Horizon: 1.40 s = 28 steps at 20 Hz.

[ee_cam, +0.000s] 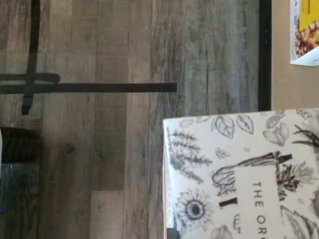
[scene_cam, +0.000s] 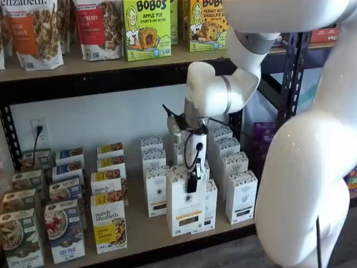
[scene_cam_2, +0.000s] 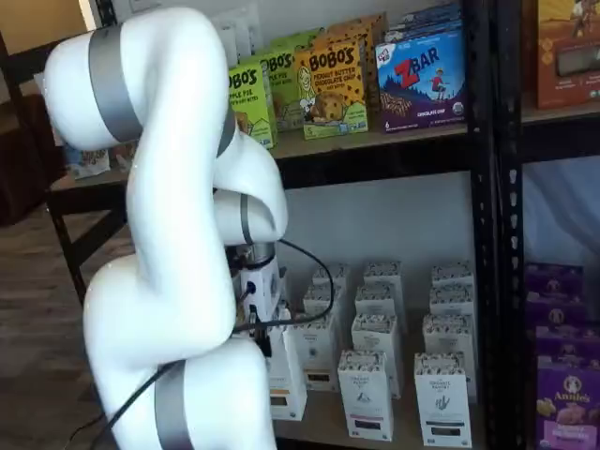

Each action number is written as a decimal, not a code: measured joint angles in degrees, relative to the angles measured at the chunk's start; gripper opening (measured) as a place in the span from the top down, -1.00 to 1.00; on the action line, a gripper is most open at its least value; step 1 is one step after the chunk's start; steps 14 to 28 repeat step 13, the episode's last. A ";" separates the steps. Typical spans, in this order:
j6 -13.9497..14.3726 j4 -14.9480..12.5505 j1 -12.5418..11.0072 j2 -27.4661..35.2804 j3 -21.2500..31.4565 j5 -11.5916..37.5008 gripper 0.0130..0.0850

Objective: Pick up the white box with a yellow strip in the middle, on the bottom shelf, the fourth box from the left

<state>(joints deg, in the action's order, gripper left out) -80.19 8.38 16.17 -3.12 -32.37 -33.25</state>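
Hand [scene_cam: 193,184] clamped on white box [scene_cam: 186,209], box hanging out past shelf [scene_cam: 146,237] front edge, ahead of its row

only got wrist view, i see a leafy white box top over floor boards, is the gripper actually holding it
observer: yes, the gripper is shut on the white box.
operator: right box?
observer: its front strip is yellow-olive; the neighbouring carton has a dark strip.
operator: out of its row?
observer: it hangs upright, forward of the other cartons, out past the front edge of the bottom shelf.
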 joint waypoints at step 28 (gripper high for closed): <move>0.10 -0.45 -0.92 -7.59 0.96 -7.53 0.11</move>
